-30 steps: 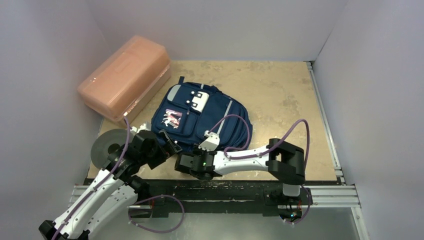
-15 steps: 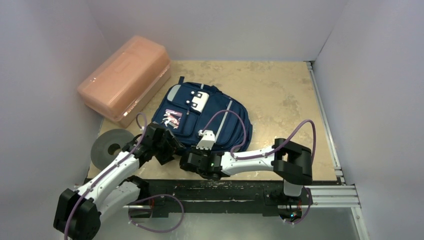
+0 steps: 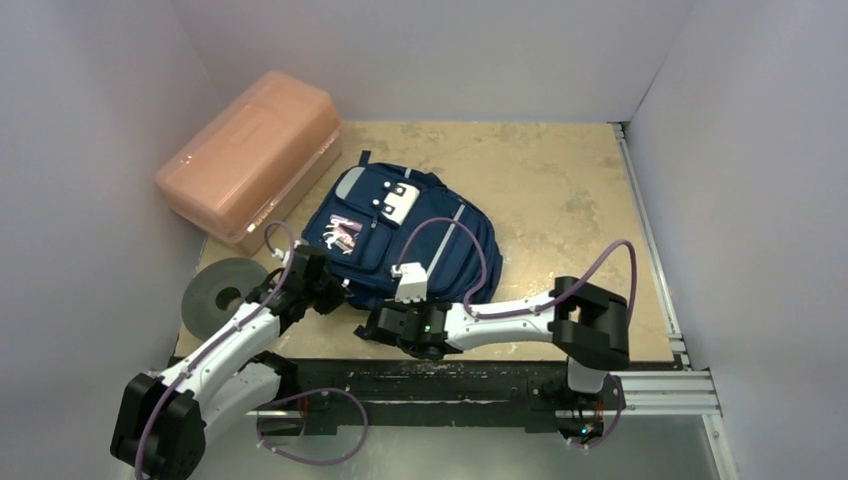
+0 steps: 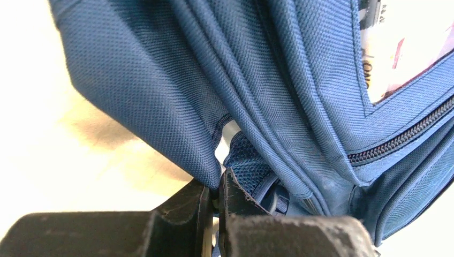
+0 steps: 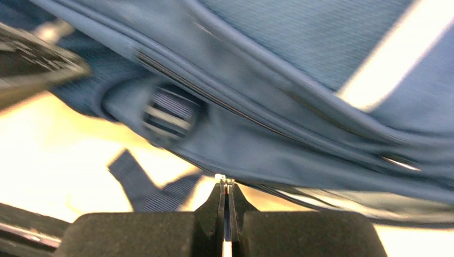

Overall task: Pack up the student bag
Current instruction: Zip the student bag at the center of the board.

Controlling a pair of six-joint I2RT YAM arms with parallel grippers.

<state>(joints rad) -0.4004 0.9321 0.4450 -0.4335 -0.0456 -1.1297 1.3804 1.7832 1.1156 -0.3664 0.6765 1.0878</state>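
Since the earlier frame the left end effector (image 4: 217, 188) has been brought to the near-left edge of the navy blue fabric backpack (image 3: 400, 235) and clenched on a fabric fold. The right end effector (image 5: 227, 184) is seen clenched at the backpack's near edge. The backpack is laid on the beige surface (image 3: 560, 190).

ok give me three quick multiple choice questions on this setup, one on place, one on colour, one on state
1. Where is the pink box relative to the student bag? A to its left, farther from the arms; B to its right; C on top of it.
2. What colour is the flat disc left of the bag? A red; B grey; C yellow.
3. The left gripper is: A wide open; B holding the disc; C shut on the bag's fabric.
Answers: 1 A, the top view shows it at the far left; 2 B, it looks plain grey; 3 C, the left wrist view shows fabric pinched in its closed jaws.
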